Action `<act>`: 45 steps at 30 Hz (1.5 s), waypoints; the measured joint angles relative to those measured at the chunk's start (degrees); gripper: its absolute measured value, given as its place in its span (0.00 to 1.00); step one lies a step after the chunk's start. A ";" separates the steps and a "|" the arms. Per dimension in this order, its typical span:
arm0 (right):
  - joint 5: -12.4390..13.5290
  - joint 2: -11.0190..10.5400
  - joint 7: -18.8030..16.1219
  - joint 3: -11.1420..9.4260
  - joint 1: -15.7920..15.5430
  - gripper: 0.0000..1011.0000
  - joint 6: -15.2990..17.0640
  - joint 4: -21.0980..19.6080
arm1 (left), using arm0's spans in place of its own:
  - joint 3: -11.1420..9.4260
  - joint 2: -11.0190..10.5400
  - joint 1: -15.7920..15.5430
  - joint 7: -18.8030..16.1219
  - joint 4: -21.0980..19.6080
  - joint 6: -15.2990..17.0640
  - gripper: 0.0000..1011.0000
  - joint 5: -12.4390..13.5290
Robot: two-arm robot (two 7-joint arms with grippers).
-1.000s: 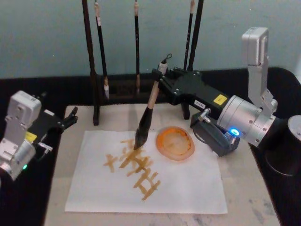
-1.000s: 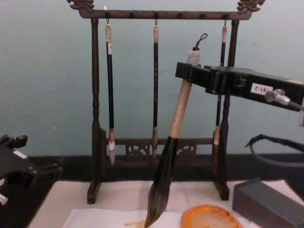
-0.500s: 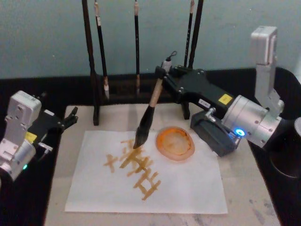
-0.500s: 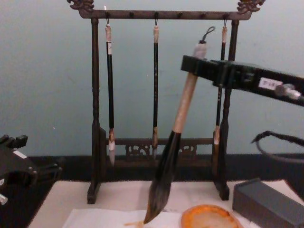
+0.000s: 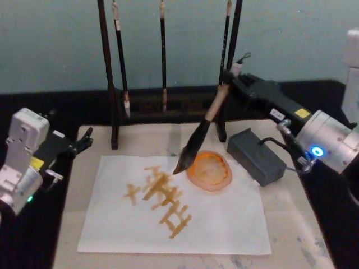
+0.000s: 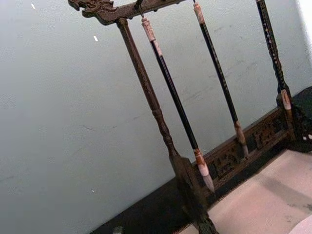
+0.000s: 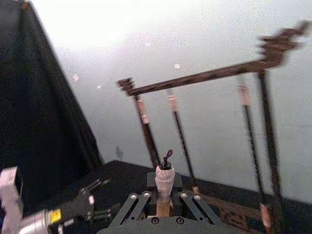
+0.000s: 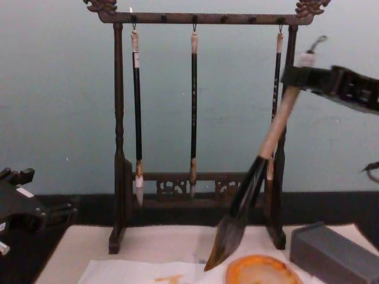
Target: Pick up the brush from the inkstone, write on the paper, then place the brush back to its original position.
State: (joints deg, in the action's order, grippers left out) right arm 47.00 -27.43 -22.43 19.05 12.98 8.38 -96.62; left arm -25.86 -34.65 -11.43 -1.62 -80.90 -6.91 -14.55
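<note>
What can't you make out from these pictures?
Head view: whether the tip of the brush touches the paper beside the dish. Seen from above, its height is unclear.
Chest view: the right gripper holding the brush is cut off by the right edge, and the dish by the bottom edge.
The left gripper sits parked at the left.

Right gripper [image 5: 231,75] has swung right & back w/ the brush [image 5: 205,126], which now leans over more. Brush tip has left the orange strokes on the paper [image 5: 224,224], now at left rim of the orange dish [image 5: 209,170]. Grey block [image 5: 257,156] no longer under the arm.
</note>
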 joint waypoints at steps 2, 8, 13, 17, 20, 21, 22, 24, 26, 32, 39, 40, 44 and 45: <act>3.08 0.25 0.35 -1.38 -0.08 0.17 1.18 0.97 | 0.00 0.00 0.00 0.00 0.00 0.00 1.00 0.00; 10.60 1.35 1.74 -4.40 0.44 0.17 4.13 4.57 | 0.00 0.00 0.00 0.00 0.00 0.00 1.00 0.00; 16.46 2.40 3.19 -5.95 1.27 0.17 7.40 8.11 | 0.00 0.00 0.00 0.00 0.00 0.00 1.00 0.00; 20.53 2.87 3.80 -6.92 1.62 0.17 9.76 10.12 | 0.00 0.00 0.00 0.00 0.00 0.00 1.00 0.00; 22.72 2.98 4.22 -7.55 1.71 0.17 11.08 11.07 | 0.00 0.00 0.00 0.00 0.00 0.00 1.00 0.00; 24.09 3.04 4.64 -7.93 1.71 0.17 11.89 11.65 | 0.00 0.00 0.00 0.00 0.00 0.00 1.00 0.00; 24.82 3.08 4.90 -8.12 1.71 0.17 12.26 11.93 | 0.00 0.00 0.00 0.00 0.00 0.00 1.00 0.00; 26.60 3.22 5.70 -8.63 1.69 0.17 13.18 12.77 | 0.00 0.00 0.00 0.00 0.00 0.00 1.00 0.00; 27.77 3.32 6.31 -9.00 1.64 0.17 13.72 13.51 | 0.00 0.00 0.00 0.00 0.00 0.00 1.00 0.00; 31.10 3.40 7.93 -9.74 2.08 0.17 15.23 16.74 | 0.00 0.00 0.01 0.00 0.00 0.00 1.00 0.00; 33.44 3.20 8.99 -9.09 3.86 0.17 16.64 21.73 | 0.00 0.00 0.00 0.00 0.00 0.00 1.00 0.00; 33.55 3.20 9.03 -8.96 4.11 0.17 16.66 22.30 | 0.00 0.00 0.00 0.00 0.00 0.00 1.00 0.00; 34.04 3.20 9.10 -8.44 5.20 0.17 16.65 24.94 | 0.00 0.00 0.00 0.00 0.00 0.00 1.00 0.00; 34.31 3.21 9.11 -8.28 5.67 0.17 16.63 26.02 | 0.00 0.00 0.00 0.00 0.00 0.00 1.00 0.00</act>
State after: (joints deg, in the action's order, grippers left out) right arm 81.31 -24.22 -13.33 10.77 18.65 25.00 -70.60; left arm -25.87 -34.64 -11.43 -1.62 -80.90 -6.91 -14.55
